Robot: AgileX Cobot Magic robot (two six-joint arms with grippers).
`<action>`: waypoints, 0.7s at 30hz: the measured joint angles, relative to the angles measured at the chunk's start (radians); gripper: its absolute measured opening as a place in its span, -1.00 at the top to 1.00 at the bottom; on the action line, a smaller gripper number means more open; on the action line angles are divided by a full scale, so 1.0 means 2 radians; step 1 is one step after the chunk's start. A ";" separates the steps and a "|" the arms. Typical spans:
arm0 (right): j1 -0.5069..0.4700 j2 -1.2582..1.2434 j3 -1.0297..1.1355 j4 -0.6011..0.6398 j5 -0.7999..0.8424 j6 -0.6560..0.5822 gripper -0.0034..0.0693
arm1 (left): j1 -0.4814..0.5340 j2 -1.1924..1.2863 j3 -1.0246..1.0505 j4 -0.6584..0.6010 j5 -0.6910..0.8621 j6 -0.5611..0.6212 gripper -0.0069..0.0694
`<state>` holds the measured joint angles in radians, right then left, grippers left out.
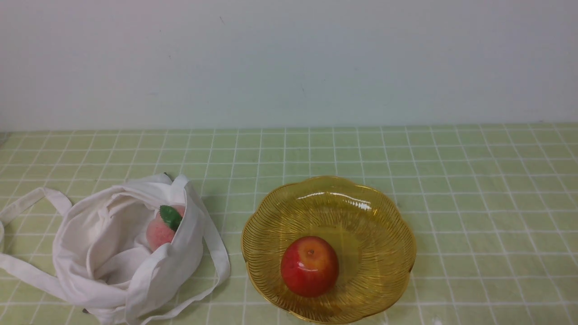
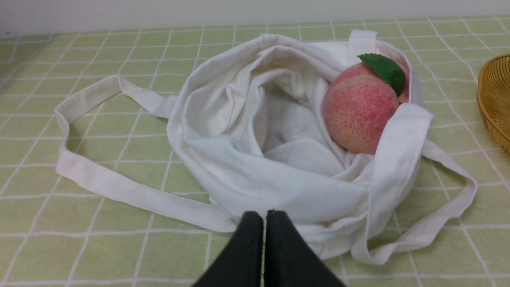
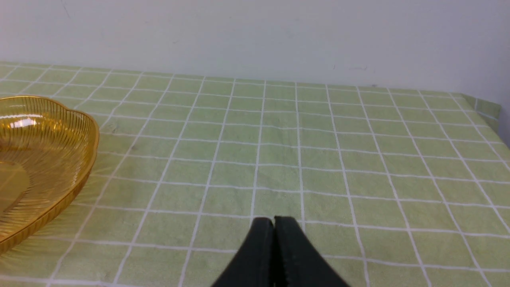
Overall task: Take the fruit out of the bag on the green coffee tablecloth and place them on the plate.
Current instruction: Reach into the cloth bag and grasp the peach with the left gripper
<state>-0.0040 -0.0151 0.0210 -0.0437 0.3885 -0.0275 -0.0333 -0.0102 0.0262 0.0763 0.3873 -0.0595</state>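
Altogether one bag holding one peach, one plate holding one apple, left fingers, right fingers pressed together.

Red-and-yellow apple sat upright, glossy, stem hollow facing up, near centre of front view. Pale plain wall stood behind, with faint marks.

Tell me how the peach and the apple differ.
The peach is pale pink and matte; the apple is glossy red with yellow at its top. The peach carries a green leaf; the apple has none. The peach sits inside the white bag; the apple lies in the amber plate. Both are round fruits.
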 joint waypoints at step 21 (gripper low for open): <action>0.000 0.000 0.000 0.000 0.000 0.000 0.94 | 0.000 0.000 0.001 -0.070 -0.209 -0.083 0.84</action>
<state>-0.0040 -0.0151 0.0210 -0.0437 0.3885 -0.0275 -0.0333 -0.0102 0.0286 -0.0637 -0.0297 -0.2250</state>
